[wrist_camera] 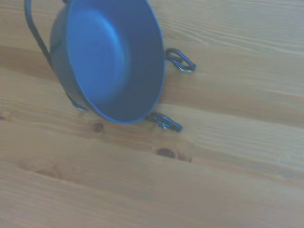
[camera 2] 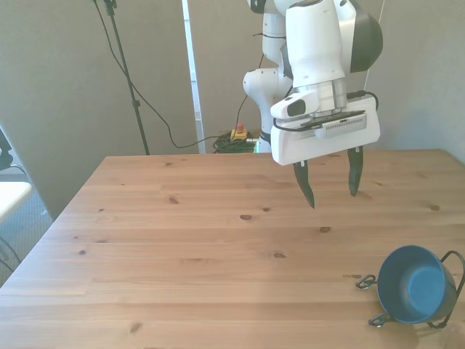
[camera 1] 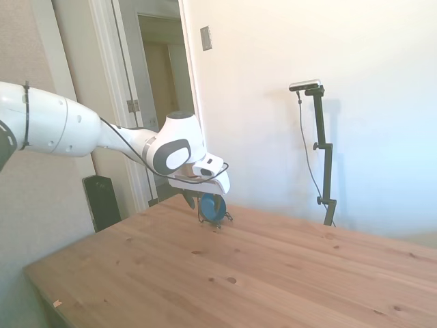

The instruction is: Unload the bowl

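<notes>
Bowl: small round dark blue bowl (camera 2: 414, 285) propped on edge in a thin black wire rack (camera 2: 445, 305) (near the wooden table's (camera 2: 182, 247) corner).
Gripper: white two-finger gripper (camera 2: 328, 187) above the table, fingers spread, empty.

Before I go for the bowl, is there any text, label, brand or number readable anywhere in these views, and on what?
None can be read.
The bowl and wire rack are plain.
The pincer, open above the table, shows no legible marking.
The wall plate is blank.

The table (camera 2: 182, 240) is knotty, matt wood. The bowl (wrist_camera: 111, 57) looks smooth with a soft sheen. Its rack (wrist_camera: 178, 61) is thin dark wire.
</notes>
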Robot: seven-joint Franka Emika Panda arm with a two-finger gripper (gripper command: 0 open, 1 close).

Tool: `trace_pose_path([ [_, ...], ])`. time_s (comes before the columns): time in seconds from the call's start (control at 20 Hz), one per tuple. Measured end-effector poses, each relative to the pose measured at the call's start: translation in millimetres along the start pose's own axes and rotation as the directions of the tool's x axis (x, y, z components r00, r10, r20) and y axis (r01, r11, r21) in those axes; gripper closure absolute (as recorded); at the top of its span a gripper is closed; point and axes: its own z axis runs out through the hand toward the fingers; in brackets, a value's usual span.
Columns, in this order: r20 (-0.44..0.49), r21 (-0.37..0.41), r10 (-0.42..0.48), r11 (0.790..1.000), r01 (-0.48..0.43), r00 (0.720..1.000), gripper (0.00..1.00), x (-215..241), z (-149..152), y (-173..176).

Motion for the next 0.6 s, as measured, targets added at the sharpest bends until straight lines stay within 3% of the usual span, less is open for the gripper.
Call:
trace_pose_path([
  [0.3,0.001,0.036,-0.100,0.994,0.100,0.995,0.00,19.1,17.0,-39.4],
  [0.6,0.054,0.054,-0.163,0.986,0.160,0.985,0.00,33.2,53.2,-41.4],
])
